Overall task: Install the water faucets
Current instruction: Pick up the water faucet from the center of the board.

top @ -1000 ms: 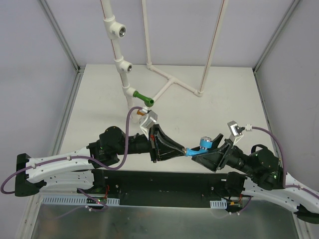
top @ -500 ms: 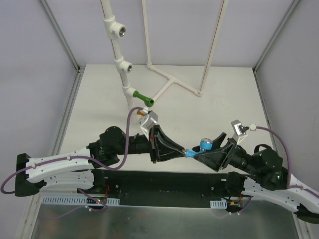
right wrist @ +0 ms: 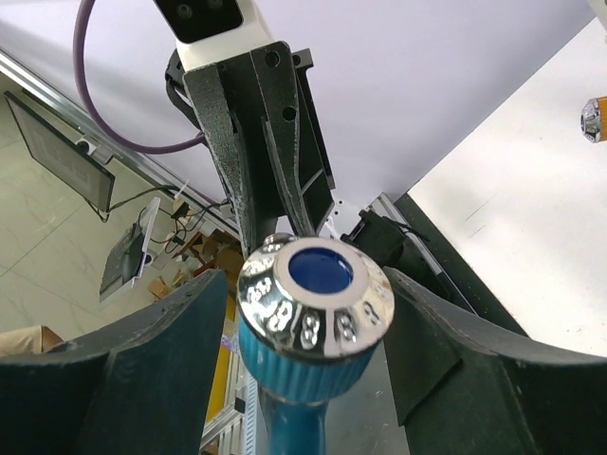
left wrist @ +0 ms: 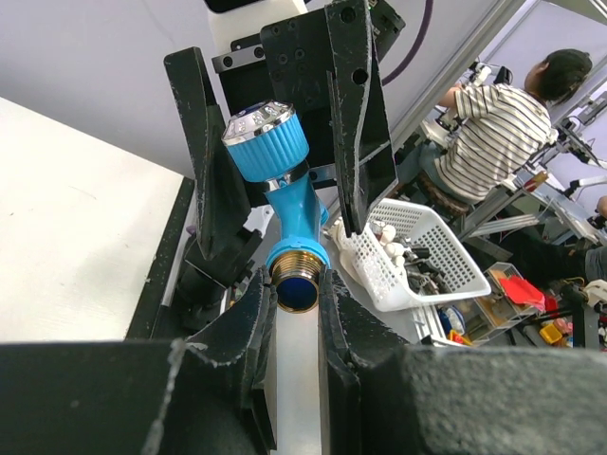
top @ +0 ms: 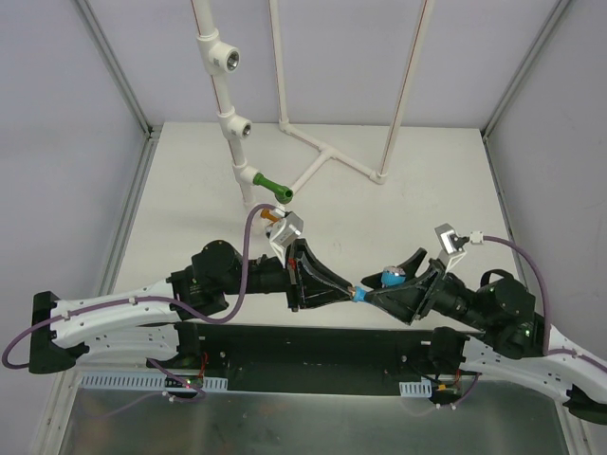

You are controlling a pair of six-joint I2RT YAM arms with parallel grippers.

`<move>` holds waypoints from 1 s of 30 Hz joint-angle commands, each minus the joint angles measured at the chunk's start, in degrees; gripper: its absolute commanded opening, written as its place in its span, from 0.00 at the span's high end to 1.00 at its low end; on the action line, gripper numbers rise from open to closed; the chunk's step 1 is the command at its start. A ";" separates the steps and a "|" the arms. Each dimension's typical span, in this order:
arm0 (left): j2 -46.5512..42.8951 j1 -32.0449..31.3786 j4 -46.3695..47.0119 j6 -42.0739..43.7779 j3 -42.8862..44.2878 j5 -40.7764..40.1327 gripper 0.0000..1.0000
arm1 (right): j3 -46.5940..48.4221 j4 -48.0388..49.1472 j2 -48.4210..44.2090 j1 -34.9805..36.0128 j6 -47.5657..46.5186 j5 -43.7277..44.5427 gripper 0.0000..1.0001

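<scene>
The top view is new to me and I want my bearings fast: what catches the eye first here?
First, the light blue faucet held between both arms near the table's front edge: the left gripper pinches its brass threaded end, and the right gripper flanks its knob. Next, the white pipe stand at the back, with an orange faucet already in its lowest fitting, a green one in the next up and two fittings above it bare.

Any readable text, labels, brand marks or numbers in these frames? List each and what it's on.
None readable in any view.
Light blue plastic faucet with shiny faceted metal cap: no lettering, only embossed facets.
Black left gripper and black right gripper: no markings visible.
White pipe tee fittings and green faucet: no print visible.
White plastic basket and background clutter: too small and blurred to read.
</scene>
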 commanded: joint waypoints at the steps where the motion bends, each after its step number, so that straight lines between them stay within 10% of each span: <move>1: 0.27 0.18 4.34 -0.30 1.49 1.22 1.00 | 0.93 5.59 1.34 0.22 0.14 -1.80 0.30; 11: 1.24 0.18 5.74 -1.00 1.14 1.58 1.00 | 0.67 7.88 3.01 0.22 0.05 -2.59 0.40; 13: 1.15 0.18 5.74 -0.91 1.14 1.58 1.00 | 0.58 8.06 3.19 0.14 0.05 -3.03 0.54; 16: 0.80 0.18 5.66 -0.83 0.96 1.14 1.00 | 0.93 7.71 3.63 0.22 0.14 -3.38 1.00; 25: -0.26 0.18 5.22 -0.47 0.52 0.00 1.00 | 0.93 6.22 4.59 0.14 -0.04 -4.00 1.00; 30: -0.44 0.18 5.22 -0.65 0.17 0.08 0.56 | 0.40 5.60 3.46 0.22 0.40 -1.63 1.00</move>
